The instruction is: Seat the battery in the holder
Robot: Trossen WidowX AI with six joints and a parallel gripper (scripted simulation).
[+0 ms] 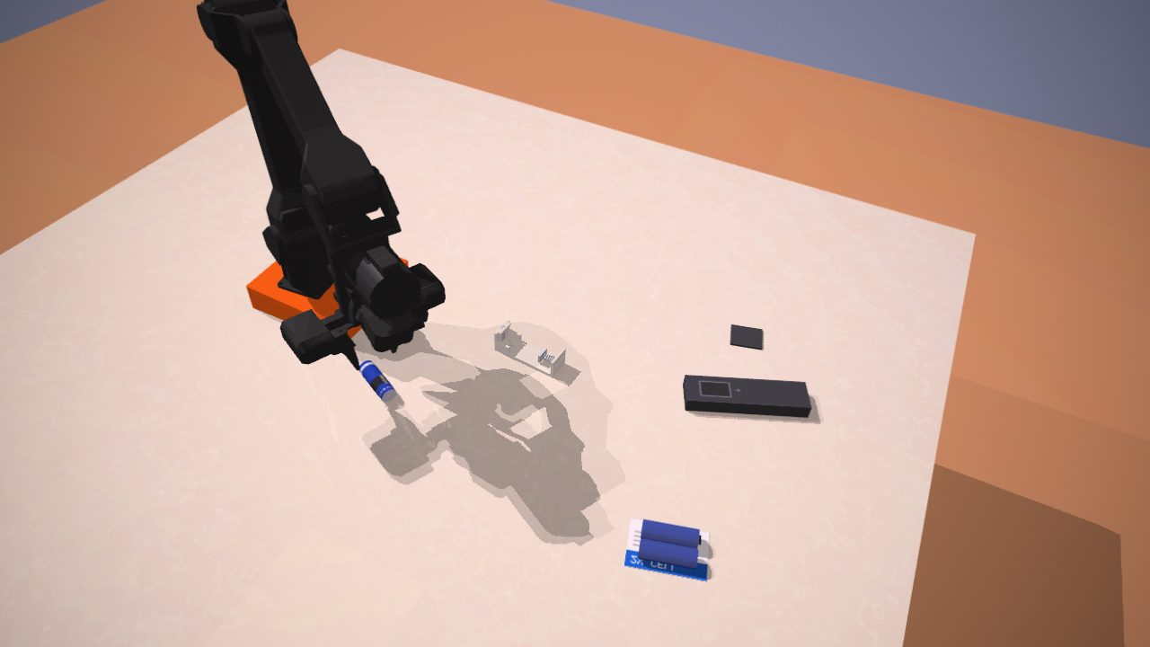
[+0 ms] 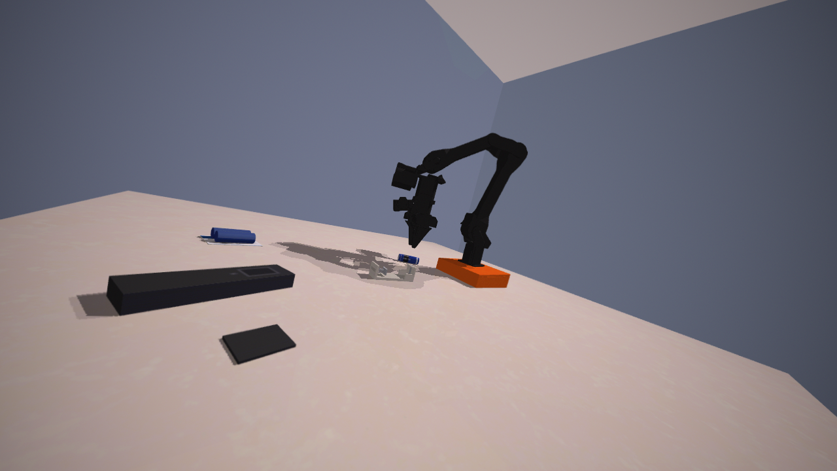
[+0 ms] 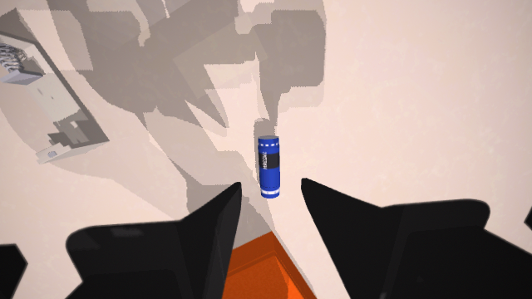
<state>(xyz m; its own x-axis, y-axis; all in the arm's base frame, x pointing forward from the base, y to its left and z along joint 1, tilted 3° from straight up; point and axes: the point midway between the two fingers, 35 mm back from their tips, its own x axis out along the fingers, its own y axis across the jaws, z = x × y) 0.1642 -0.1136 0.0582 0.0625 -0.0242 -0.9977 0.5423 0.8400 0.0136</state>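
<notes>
The blue battery (image 1: 375, 379) (image 2: 408, 258) (image 3: 269, 166) with a black label band lies on its side on the table. My gripper (image 3: 271, 185) (image 2: 413, 246) points down above the table, open and empty. In the wrist view the battery shows between and ahead of the two fingertips, with space on each side; the fingers are above it, not touching it. The pale holder (image 1: 528, 361) (image 2: 393, 277) (image 3: 62, 93) stands empty, to the right of the battery in the top view. Its coil spring (image 3: 12, 57) shows at the upper left of the wrist view.
The orange arm base (image 1: 269, 299) (image 2: 474, 275) (image 3: 266, 276) is close behind the battery. A long black box (image 1: 764, 395) (image 2: 199, 290) and a thin black square (image 1: 746, 337) (image 2: 258, 343) lie farther off. A blue two-cell pack (image 1: 668, 545) (image 2: 234, 235) lies at the front in the top view.
</notes>
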